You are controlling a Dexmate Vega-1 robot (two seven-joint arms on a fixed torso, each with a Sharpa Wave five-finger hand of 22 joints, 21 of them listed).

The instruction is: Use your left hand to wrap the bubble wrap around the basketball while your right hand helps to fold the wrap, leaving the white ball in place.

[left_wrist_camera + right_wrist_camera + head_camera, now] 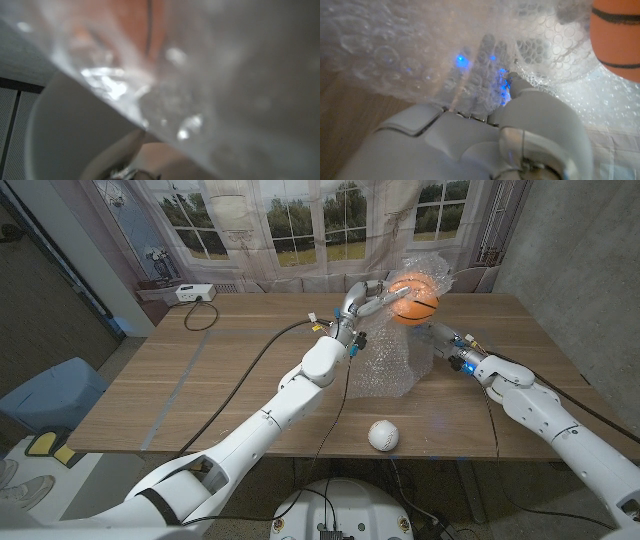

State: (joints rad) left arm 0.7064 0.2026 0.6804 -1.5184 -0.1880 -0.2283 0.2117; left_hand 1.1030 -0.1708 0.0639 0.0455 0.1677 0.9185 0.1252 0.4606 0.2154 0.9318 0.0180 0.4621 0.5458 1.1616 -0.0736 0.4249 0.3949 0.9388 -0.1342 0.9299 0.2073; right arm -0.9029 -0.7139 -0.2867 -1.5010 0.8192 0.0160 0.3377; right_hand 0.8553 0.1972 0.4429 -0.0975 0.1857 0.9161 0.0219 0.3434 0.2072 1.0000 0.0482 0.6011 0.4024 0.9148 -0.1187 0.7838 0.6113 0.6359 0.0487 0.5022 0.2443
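At the counter's (200,395) one o'clock, left robot hand (366,301) is grasping basketball (413,297) aloft inside bubble wrap (392,365), right robot hand (447,350) gripping wrap's edge; fold slowly, avoiding white ball (383,436) at six.

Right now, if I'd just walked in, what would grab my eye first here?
The orange basketball, lifted above the far side of the table by the left hand, with clear bubble wrap hanging under it. The right hand is at the wrap's right edge. A white ball sits alone near the front edge.
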